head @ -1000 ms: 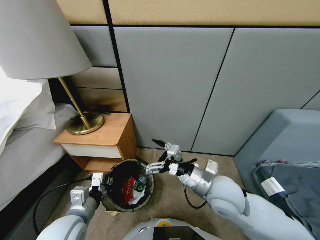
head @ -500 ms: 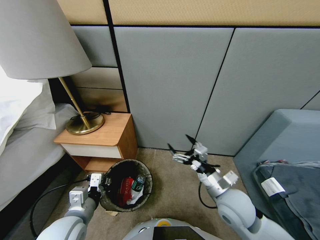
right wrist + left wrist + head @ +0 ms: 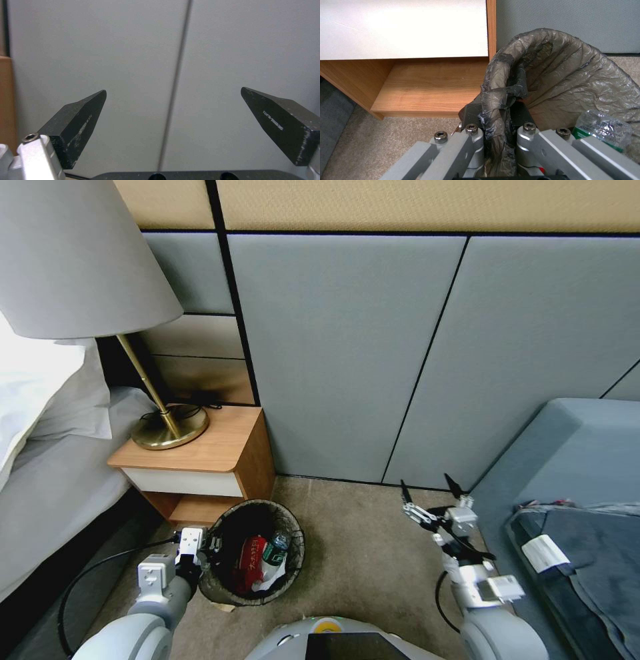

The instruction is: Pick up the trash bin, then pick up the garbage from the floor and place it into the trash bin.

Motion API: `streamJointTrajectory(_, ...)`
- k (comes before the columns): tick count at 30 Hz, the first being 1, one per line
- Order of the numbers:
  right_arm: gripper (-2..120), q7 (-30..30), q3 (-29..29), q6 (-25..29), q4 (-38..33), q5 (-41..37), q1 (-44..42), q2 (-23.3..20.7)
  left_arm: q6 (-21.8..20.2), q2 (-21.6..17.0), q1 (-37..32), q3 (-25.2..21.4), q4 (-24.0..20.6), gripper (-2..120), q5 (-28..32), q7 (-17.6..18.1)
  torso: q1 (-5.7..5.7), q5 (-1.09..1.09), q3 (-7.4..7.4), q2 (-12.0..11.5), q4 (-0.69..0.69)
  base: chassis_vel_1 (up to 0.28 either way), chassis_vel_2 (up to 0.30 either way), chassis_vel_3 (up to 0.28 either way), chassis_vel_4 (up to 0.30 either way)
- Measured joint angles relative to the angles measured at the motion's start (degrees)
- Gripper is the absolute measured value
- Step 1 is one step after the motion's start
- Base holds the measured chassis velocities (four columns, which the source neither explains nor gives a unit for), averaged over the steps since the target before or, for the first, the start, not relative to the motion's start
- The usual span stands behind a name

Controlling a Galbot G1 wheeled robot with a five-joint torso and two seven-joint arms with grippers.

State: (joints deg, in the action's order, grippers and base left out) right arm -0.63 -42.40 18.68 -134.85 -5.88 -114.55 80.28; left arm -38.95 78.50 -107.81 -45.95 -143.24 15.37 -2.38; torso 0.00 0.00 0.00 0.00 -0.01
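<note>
Left end effector is clamped tight on the near-left rim of the trash bin, and the left wrist view shows it plainly: one finger sits outside the rim, the other inside, with the dark bag liner bunched between them. The trash bin is held low over the beige carpet, just in front of the wooden nightstand and beside its open lower shelf. Inside the bin lies the garbage: a red-and-white wrapper, a small clear bottle with a green label leaning against it (the crinkled bottle sits close by the left end effector in the wrist view), and a scrap of white paper below them. Over on the other side, the right end effector is up in the air, well apart from the bin, fingers spread wide and holding nothing, pointing at the grey wall panels; its two black fingertips frame a seam in the panelling. Just beside that arm is the blue-grey sofa with a dark bag lying on it. On the nightstand stands a brass lamp, and the bed runs along the left edge.
</note>
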Motion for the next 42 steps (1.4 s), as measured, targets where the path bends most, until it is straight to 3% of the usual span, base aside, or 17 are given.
streamJointTrajectory(10,100,0.77,-0.75,4.61,0.99,-0.01,-4.85,2.69,-0.33,-0.05,-0.13,0.17,0.00,6,-0.06,-0.04,0.00,0.00,0.00,0.00,0.01,0.000,0.000,0.000,0.000)
streamJointTrajectory(42,100,-2.40,5.20,1.15,1.43,0.84,-3.08,0.83,-1.37,-0.30,0.50,0.11,0.00,6,1.25,-0.70,0.00,0.00,0.00,0.00,0.01,0.018,0.018,0.016,0.019)
